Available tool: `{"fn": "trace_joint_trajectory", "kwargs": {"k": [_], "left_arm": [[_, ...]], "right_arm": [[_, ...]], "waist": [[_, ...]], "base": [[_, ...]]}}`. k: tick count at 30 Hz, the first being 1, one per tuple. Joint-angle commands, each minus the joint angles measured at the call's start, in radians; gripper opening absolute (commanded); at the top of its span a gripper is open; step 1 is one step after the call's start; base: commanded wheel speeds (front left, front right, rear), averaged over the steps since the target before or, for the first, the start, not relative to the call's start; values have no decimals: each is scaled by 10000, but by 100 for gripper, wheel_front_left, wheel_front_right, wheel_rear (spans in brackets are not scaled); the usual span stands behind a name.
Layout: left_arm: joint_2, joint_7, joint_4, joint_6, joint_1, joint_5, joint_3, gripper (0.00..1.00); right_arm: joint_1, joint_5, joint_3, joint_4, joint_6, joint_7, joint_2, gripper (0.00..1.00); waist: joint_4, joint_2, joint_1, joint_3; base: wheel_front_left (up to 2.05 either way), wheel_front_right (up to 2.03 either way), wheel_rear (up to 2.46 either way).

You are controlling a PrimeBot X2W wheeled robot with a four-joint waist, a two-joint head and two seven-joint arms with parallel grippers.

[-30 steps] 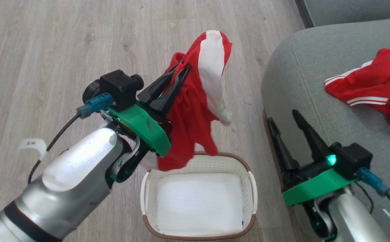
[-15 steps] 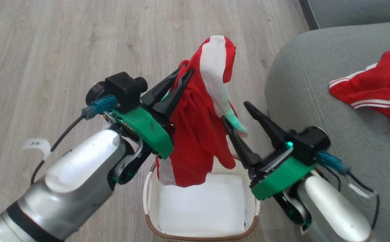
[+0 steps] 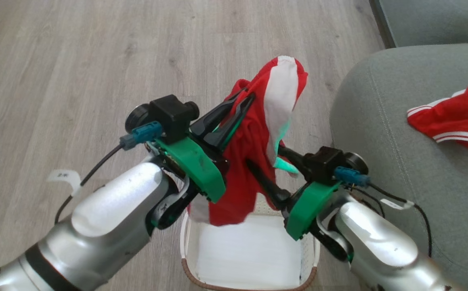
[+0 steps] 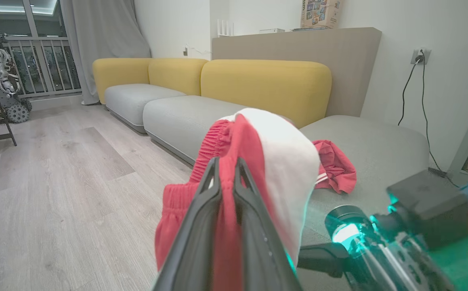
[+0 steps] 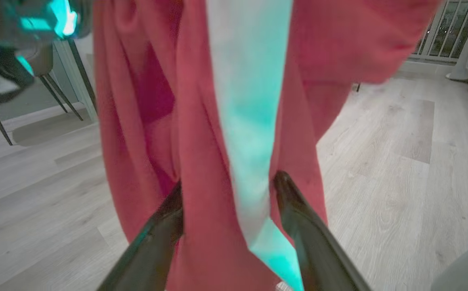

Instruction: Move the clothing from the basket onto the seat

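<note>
Hanging down from the clamped left pincer (image 3: 246, 97) over the basket (image 3: 187, 242), the clothing (image 3: 254, 145) runs between the spread, ungripping fingers of the right pincer (image 5: 229, 184), seat (image 3: 379, 141) rightward.

You see the head view looking down over the basket (image 3: 187, 246); both wrist views face the hanging clothing (image 3: 254, 139) closely, shared by all.
</note>
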Motion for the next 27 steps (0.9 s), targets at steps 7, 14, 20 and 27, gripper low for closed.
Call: {"fn": "trace_joint_trajectory", "kwargs": {"k": [7, 14, 20, 27], "left_arm": [[-92, 87, -445, -53, -683, -25, 239, 0], [-75, 107, -479, -20, -629, -54, 185, 0], [41, 38, -432, 69, -503, -119, 244, 0], [172, -27, -435, 142, -418, -190, 324, 0]], "right_arm": [[-851, 486, 355, 1303, -4, -380, 645, 100], [-1085, 527, 221, 2266, -4, -657, 988, 48], [-1105, 547, -145, 2248, -4, -733, 1008, 0], [-641, 133, -1167, 1402, -4, -741, 834, 0]], "waist": [[298, 0, 0, -107], [400, 0, 0, -103], [332, 0, 0, -44], [241, 0, 0, 32]], "base": [[0, 0, 0], [0, 0, 0], [0, 0, 0], [0, 0, 0]]}}
